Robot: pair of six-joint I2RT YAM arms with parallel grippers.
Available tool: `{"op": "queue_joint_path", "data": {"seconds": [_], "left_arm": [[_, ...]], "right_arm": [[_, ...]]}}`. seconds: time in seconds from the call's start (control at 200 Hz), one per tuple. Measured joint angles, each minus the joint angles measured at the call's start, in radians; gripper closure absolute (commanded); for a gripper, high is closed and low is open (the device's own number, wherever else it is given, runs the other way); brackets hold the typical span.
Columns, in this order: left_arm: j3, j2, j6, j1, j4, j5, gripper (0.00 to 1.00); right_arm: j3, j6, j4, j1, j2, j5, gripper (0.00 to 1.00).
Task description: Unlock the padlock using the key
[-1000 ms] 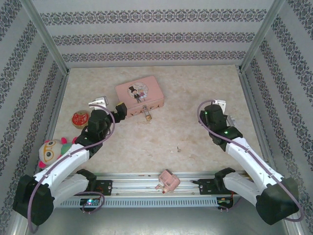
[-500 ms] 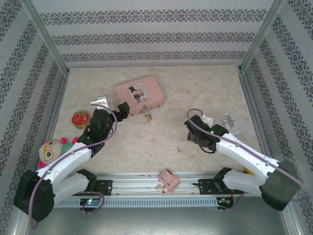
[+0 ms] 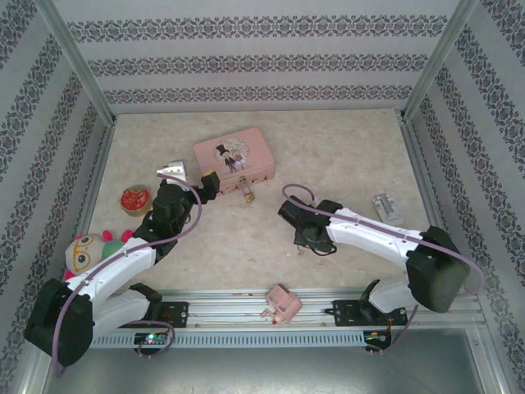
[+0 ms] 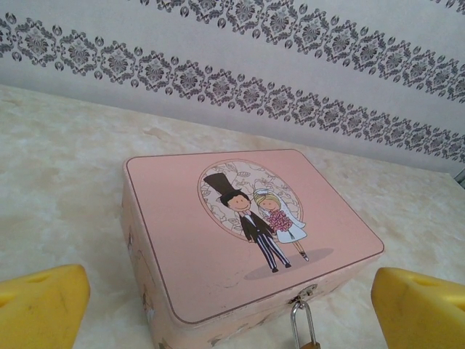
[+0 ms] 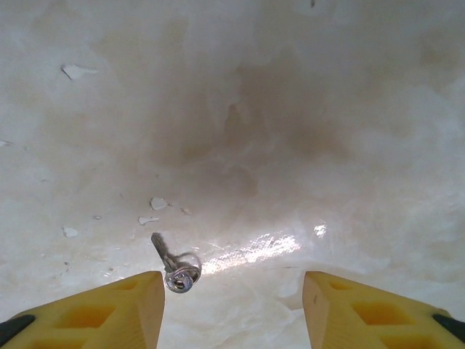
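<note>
While the left gripper hung wide open before the padlock on the pink tin, the right gripper stood open and empty above the key on the table.

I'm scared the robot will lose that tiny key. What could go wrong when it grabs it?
The key lies flat on the table, near one side of the open right gripper, not centred, so closing might shove it aside instead of pinching it. It is thin, so the grip could slip. A crooked hold would make it hard to fit into the padlock hanging on the pink tin.
</note>
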Motion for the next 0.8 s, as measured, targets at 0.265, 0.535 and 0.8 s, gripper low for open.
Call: {"op": "queue_joint_path", "data": {"seconds": [0.265, 0.535, 0.8], "left_arm": [[-0.05, 0.0, 0.002, 0.0, 0.035, -0.003, 0.01], [-0.056, 0.005, 0.002, 0.0, 0.042, -0.004, 0.01], [-0.056, 0.016, 0.002, 0.0, 0.042, -0.003, 0.01]], "right_arm": [[0.027, -0.001, 0.029, 0.0, 0.117, -0.052, 0.51], [0.039, -0.004, 0.061, 0.0, 0.185, -0.081, 0.58], [0.038, -0.001, 0.079, 0.011, 0.192, -0.1, 0.61]]}}
